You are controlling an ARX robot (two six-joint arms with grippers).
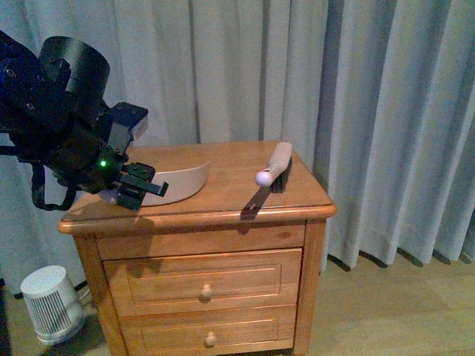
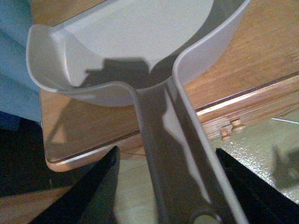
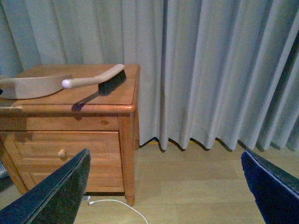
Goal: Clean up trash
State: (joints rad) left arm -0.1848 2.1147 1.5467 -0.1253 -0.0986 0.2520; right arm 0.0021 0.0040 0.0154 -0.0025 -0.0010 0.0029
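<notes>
A wooden nightstand (image 1: 223, 194) with two knobbed drawers fills the lower middle of the front view, and its top is glossy. On the left part of the top lies a beige dustpan (image 1: 182, 180), its handle reaching out past the left front edge. Right of centre a hand brush (image 1: 276, 165) rests on its dark bristles, its pale handle pointing toward the front edge, apart from the dustpan.

The left arm (image 1: 52, 111) came in from the left edge of the front view, its bulky dark wrist angled down and forward, a green light (image 1: 102, 163) glowing on it. The left gripper (image 1: 138, 185) held its black fingers (image 2: 86, 193) spread apart. The right gripper (image 3: 164, 156) pointed outward, level, its fingers (image 3: 58, 193) parted wide
</notes>
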